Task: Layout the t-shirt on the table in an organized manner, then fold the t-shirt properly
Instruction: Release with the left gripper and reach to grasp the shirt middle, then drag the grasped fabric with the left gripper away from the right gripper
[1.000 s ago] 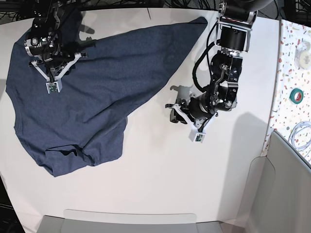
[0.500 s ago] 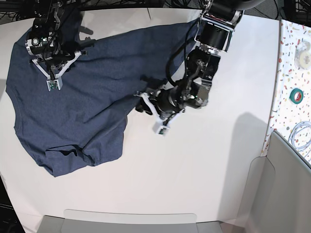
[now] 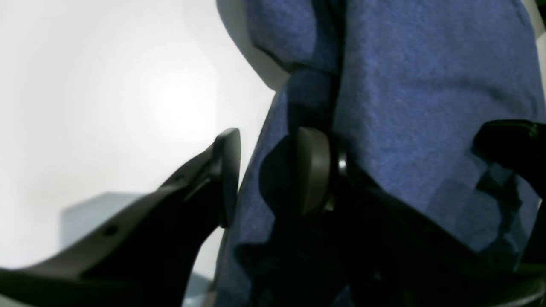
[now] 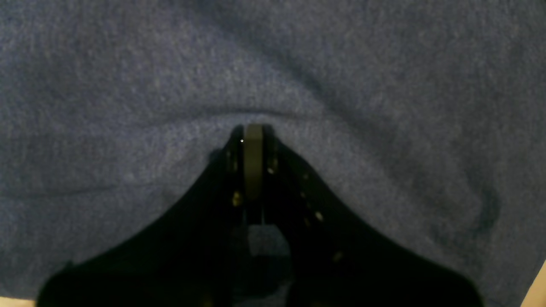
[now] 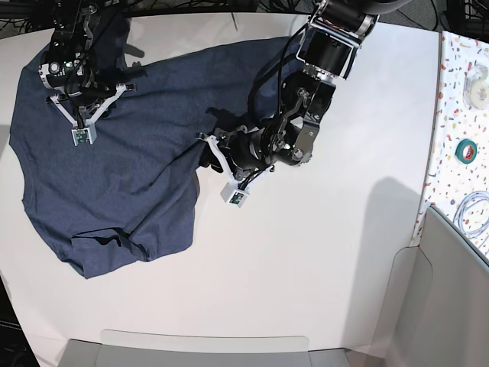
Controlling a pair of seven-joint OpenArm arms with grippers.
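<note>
Spreading across the far left part of the off-white surface [image 5: 306, 267], the navy t-shirt [image 5: 114, 176] lies rumpled, plain side up, with a bunched fold at its near edge and one corner stretching toward the far middle. The right pincer [image 4: 254, 140] is closed, its tips pressed together well above the cloth near the shirt's far left corner. The left pincer [image 5: 218, 164] sits at the shirt's right edge with its jaws apart; in the left wrist view one finger [image 3: 226, 170] is over bare surface and the other [image 3: 313, 170] over fabric, the edge running between them, not clamped.
</note>
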